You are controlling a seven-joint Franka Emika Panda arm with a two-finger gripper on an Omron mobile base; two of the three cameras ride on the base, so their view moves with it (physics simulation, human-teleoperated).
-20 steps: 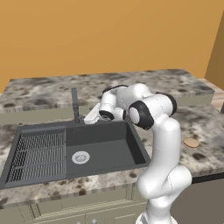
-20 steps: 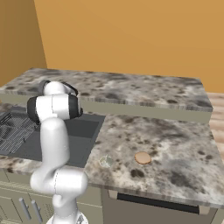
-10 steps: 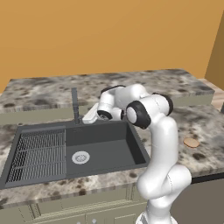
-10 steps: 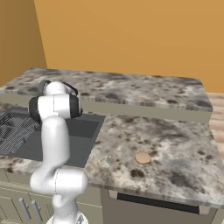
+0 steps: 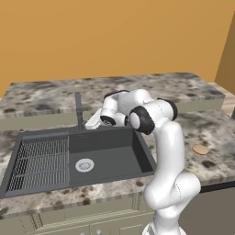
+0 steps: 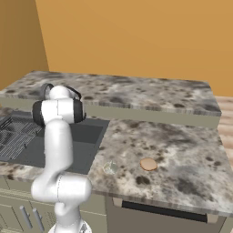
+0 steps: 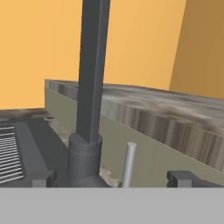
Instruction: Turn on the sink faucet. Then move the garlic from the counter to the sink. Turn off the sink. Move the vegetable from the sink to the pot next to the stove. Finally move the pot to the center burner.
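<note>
The sink faucet [image 5: 79, 110] is a slim dark upright spout behind the sink [image 5: 110, 131]. In the hand view its spout [image 7: 92, 87] rises just left of centre, with the small pale lever [image 7: 128, 164] beside its base. My gripper [image 5: 90, 124] is low at the faucet's right side, open. In the hand view my gripper [image 7: 111, 179] has the lever standing between its spread fingertips [image 7: 183, 177] without touching them. No water shows. A small pale lump, seemingly the garlic [image 6: 110, 167], lies on the counter [image 6: 182, 136] right of the sink. The pot and stove are out of view.
A wire rack [image 5: 39, 163] covers the sink's left half and a round silver drain [image 5: 84, 165] sits mid-basin. A flat tan disc [image 5: 200, 149] lies on the counter to the right. A raised counter ledge [image 5: 151, 87] and the orange wall stand close behind the faucet.
My hand has edged slightly left toward the faucet's base. The jaws stay open, and nothing else has moved.
</note>
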